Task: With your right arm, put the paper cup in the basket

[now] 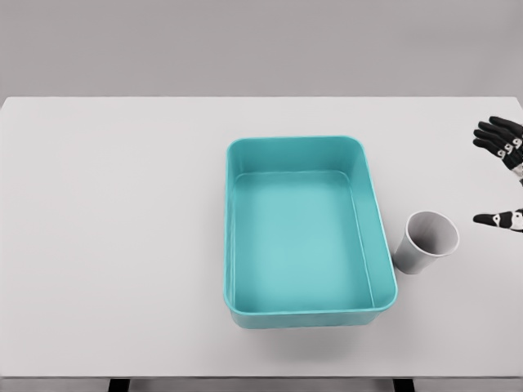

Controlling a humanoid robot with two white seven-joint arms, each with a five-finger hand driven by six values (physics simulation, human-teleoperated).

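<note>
White flat bench (114,245) under grey wall; teal rectangular plastic basket (237,245) and white paper cup (426,242) left of spread black right hand (502,175).

Smooth teal plastic basket (309,155), matt white paper cup (426,242), on a matt white table (114,229)

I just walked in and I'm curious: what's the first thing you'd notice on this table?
The big teal basket in the middle of the white table catches the eye first; nothing is inside it. Just right of it, not touching, stands a white paper cup, upright and open at the top. At the far right edge, the robot's black right hand is spread open beside the cup, holding nothing.
</note>
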